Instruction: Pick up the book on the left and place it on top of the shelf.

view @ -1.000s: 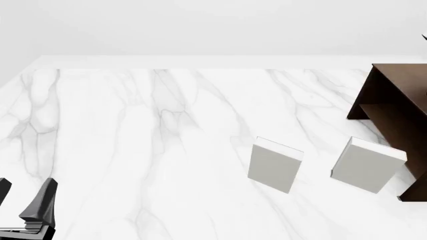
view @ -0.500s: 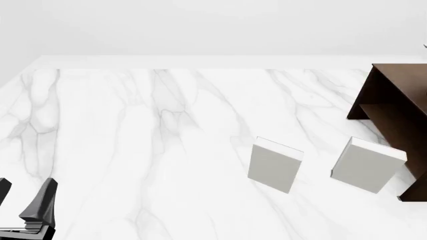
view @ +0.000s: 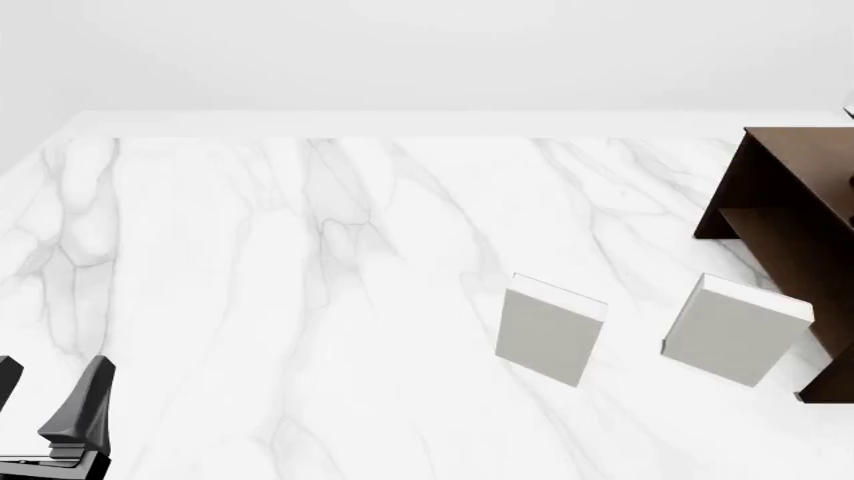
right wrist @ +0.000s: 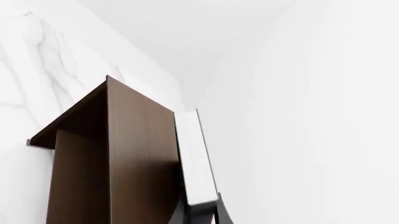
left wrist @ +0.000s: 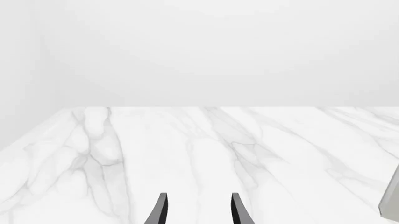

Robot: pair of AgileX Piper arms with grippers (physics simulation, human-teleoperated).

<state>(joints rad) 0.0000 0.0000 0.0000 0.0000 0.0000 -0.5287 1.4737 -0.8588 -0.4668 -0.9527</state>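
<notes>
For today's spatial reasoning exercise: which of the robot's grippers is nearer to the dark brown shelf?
Right. The right gripper holds a book above the shelf top; the left gripper sits at the table's opposite near corner.

The front camera is looking down from above the near edge, catching the shelf (view: pixel 787 250) at far right. The left wrist camera is facing low across the table (left wrist: pixel 187 149). The right wrist camera is sitting close against the shelf (right wrist: pixel 118 158), sharing it with the front view.

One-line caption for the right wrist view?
Right gripper holds the book above the top of the dark brown shelf.
</notes>
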